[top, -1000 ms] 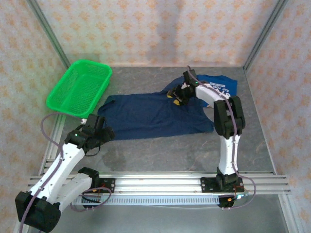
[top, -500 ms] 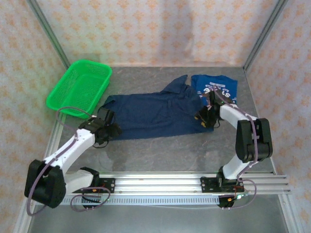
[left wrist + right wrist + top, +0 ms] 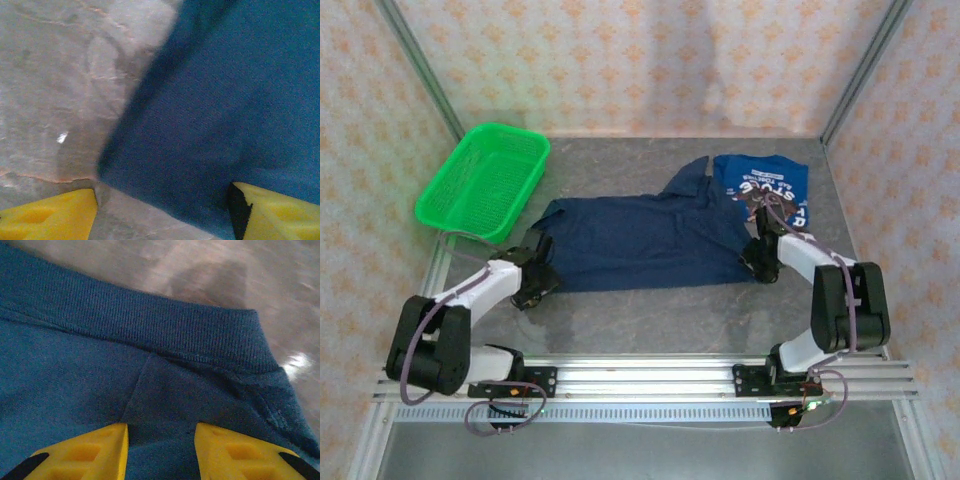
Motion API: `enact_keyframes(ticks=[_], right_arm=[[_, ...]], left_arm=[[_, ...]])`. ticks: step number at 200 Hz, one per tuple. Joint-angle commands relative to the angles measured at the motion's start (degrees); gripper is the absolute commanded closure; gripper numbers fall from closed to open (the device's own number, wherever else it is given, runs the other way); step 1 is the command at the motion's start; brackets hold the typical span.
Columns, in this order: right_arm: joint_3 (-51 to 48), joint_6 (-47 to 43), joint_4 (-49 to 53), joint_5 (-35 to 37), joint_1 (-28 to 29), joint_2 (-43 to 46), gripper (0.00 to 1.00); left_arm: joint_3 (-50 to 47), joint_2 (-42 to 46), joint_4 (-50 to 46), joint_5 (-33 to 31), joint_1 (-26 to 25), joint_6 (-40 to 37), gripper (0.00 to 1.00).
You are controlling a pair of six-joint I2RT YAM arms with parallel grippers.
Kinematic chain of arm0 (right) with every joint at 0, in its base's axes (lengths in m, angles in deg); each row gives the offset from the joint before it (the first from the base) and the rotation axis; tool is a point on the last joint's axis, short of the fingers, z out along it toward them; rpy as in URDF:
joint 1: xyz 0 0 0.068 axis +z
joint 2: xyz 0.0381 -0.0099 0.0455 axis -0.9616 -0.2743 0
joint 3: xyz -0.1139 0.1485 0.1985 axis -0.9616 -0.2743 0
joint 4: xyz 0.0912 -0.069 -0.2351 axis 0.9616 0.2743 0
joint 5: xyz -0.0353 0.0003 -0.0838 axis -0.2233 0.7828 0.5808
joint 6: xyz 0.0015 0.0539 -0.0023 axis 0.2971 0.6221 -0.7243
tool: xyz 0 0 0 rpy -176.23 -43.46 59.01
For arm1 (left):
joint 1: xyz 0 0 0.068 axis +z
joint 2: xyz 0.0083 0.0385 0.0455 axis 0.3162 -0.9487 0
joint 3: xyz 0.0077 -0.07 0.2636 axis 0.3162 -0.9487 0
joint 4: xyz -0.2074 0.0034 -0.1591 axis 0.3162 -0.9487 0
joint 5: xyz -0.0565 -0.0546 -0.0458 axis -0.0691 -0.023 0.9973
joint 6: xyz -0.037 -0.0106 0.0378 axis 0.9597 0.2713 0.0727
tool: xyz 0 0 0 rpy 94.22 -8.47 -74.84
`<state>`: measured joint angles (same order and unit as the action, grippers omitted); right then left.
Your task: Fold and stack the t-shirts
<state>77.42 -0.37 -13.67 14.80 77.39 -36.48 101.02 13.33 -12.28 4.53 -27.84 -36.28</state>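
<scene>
The navy t-shirt [image 3: 640, 235] lies spread flat across the middle of the table, one sleeve pointing to the back. Beside its far right end lies the brighter blue t-shirt [image 3: 772, 185] with white lettering. My left gripper [image 3: 533, 283] is low at the navy shirt's near left corner. In the left wrist view that gripper [image 3: 162, 217] is open, with the corner of navy cloth [image 3: 225, 100] between its yellow fingertips. My right gripper [image 3: 760, 265] is at the shirt's near right corner. In the right wrist view it [image 3: 160, 450] stands astride navy cloth [image 3: 150, 365] just inside a ribbed band, jaws apart.
A green mesh basket [image 3: 485, 180] stands at the back left, apart from the shirts. The aluminium rail [image 3: 650, 370] carrying both arm bases runs along the near edge. Bare grey tabletop [image 3: 660, 310] lies between the navy shirt and the rail.
The right arm has swung from the navy shirt's far side down to its near right corner, jaws narrowing. The left gripper has come down at the near left corner.
</scene>
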Motion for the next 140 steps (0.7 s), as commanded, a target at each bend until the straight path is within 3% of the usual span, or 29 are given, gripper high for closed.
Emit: enact_keyframes(ticks=[1, 46, 79, 112, 140], right_arm=[[-3.2, 1.8, 8.5, 6.7, -0.7, 2.8, 0.6], [-5.0, 3.5, 9.5, 4.0, -0.7, 11.7, 0.49], [3.0, -6.5, 5.8, 0.1, -0.7, 14.9, 0.36], [16.2, -22.2, 3.1, -16.0, -0.7, 3.4, 0.38], [25.1, -28.7, 4.3, -20.5, -0.7, -7.9, 0.49]], left_arm=[[-3.9, 4.2, -8.3, -3.7, 1.0, 1.1, 0.29], [-6.0, 16.7, -10.9, 0.7, -1.2, 3.2, 0.29], [2.7, 20.2, -13.2, 0.7, -5.0, 2.4, 0.28], [12.0, 17.6, -10.3, 2.5, -7.5, -2.8, 0.27], [16.9, 15.3, -6.6, 4.2, -9.7, -7.4, 0.25]])
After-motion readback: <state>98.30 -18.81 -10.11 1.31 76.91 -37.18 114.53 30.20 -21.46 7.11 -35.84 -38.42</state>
